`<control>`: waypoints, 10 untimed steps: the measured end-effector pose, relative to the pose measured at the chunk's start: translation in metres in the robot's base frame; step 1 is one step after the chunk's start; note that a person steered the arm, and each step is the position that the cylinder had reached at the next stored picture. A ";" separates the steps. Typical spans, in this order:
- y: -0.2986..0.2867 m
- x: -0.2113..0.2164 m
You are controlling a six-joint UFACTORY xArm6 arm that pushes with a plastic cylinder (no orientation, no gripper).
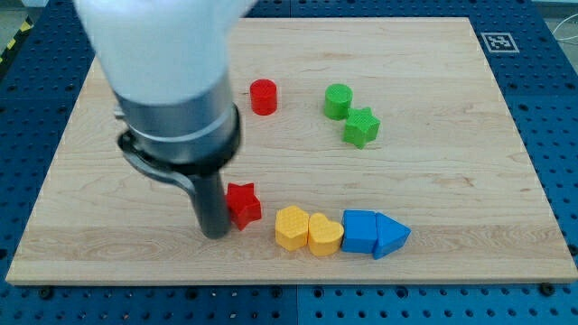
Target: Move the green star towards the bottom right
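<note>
Lab bench — blue perforated breadboard point(542, 108) (fiducial tag point(498, 41)).

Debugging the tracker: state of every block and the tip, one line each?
my tip: down on board, against red star's left
red star: touching tip
red cylinder: alone
green cylinder: beside green star
green star: unpushed
yellow blocks: touching
blue blocks: touching
</note>
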State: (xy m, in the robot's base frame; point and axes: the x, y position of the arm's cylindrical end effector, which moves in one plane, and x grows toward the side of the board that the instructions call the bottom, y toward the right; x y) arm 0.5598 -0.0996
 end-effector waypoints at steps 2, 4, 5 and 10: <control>-0.032 -0.063; 0.042 -0.072; 0.075 -0.072; 0.110 -0.139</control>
State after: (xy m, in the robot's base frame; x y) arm 0.4210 0.0100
